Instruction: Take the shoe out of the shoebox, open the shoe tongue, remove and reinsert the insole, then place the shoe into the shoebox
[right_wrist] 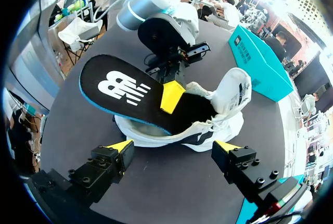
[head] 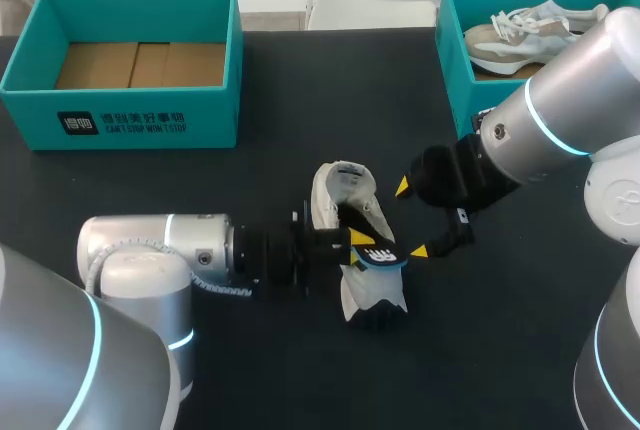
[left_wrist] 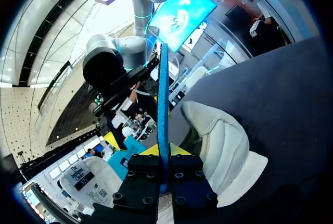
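1. The shoe (head: 345, 205) is out of its box and rests on the table (head: 280, 370), right under the left gripper (head: 358, 240). That first step looks done.
2. The left gripper's fingers are clamped on the insole (right_wrist: 125, 91), one on each face. One end of the insole sits down in the shoe's mouth and the other is raised clear of it.
3. I judge this to be the insole step. I cannot tell whether the insole is coming out or going back in.
4. The right gripper (right_wrist: 173, 146) has its fingers wide apart and holds nothing. The shoe lies just ahead of them, not touching.
5. Left to do: seat the insole, then box the shoe.
6. The tabletop is dark and matte. An empty shoebox (head: 200, 115) stands well apart from both grippers. A second shoebox (head: 452, 60), nearer the right gripper, holds another shoe (head: 530, 35).
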Robot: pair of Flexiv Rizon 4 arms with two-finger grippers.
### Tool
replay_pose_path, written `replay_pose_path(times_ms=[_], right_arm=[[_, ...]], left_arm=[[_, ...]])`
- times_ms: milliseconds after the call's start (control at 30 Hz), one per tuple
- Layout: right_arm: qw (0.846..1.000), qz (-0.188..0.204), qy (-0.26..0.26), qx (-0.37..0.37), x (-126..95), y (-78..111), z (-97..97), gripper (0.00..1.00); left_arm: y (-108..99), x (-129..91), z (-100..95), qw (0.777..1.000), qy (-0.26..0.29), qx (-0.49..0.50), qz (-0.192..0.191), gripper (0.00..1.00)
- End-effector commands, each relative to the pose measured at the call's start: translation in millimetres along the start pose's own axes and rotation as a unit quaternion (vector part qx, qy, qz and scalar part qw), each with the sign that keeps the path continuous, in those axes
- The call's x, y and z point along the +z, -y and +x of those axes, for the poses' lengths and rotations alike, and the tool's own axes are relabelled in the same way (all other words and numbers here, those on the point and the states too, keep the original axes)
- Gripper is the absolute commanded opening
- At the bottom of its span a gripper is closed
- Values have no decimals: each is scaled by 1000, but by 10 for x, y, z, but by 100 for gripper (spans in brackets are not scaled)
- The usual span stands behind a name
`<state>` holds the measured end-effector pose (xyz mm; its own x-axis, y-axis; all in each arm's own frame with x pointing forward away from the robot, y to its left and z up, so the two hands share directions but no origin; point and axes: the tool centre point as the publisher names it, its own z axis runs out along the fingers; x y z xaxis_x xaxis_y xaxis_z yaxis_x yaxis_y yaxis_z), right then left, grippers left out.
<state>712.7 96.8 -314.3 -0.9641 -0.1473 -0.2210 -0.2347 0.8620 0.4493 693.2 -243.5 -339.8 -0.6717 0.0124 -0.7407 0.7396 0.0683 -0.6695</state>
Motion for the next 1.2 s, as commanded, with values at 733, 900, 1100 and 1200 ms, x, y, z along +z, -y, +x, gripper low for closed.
replay_pose_path(times_ms=[733, 900, 1100, 1200], right_arm=[[1000, 1, 2, 0, 13, -7, 10, 100], [1000, 1, 2, 0, 13, -7, 10, 100], [1000, 1, 2, 0, 13, -7, 10, 100], [1000, 1, 2, 0, 13, -7, 10, 100]], left_arm=[[404, 27, 39, 999, -8, 13, 44, 0], [302, 109, 165, 999, -15, 26, 38, 0], [119, 126, 95, 998, -10, 60, 28, 0], [3, 82, 61, 997, -12, 74, 15, 0]])
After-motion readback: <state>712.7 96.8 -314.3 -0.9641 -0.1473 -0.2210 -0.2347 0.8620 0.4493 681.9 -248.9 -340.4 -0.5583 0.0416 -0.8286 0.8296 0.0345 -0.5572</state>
